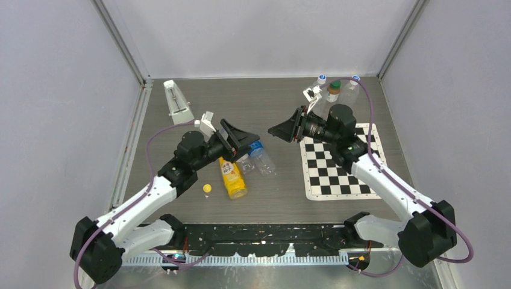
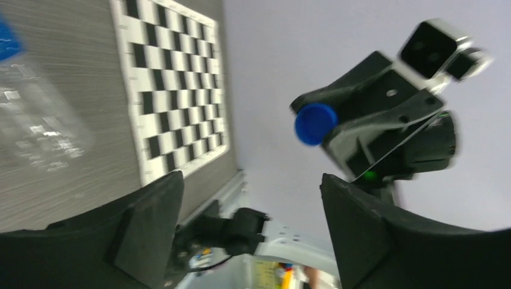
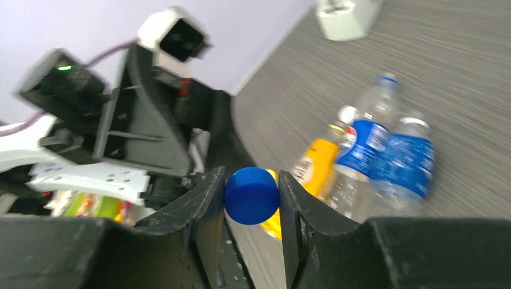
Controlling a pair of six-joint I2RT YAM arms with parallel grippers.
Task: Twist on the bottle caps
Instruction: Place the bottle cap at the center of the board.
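Blue cap (image 3: 251, 195) is pinched across its width between the fingers (image 3: 202, 205) of our right gripper (image 3: 251, 179), up in the air and off the table. Facing it, just apart, our left gripper (image 2: 251, 180) has its jaws spread with nothing between them. Below the left fingers lie a yellow bottle (image 1: 232, 179) and two clear bottles (image 1: 263, 159), close together on their sides. The yellow cap (image 1: 207, 188) lies loose on the table to the left of the left fingers, beside the yellow bottle. We cannot pick out the white cap for sure.

We judge the grip to be the main risk. The cap is small and round and held at only two spots, so a bump against the left fingers or a skewed push onto a neck could pop it free and send it rolling. The bottles lie unheld and may roll or spin under the twisting unless our left gripper clamps one first. The grippers are nose to nose, and a careless swing could knock them together.

Open table lies beyond the fingers toward the far wall. The mat (image 1: 337, 174) is under the right arm, and upright bottles (image 1: 334, 90) stand in the corner behind the right gripper.
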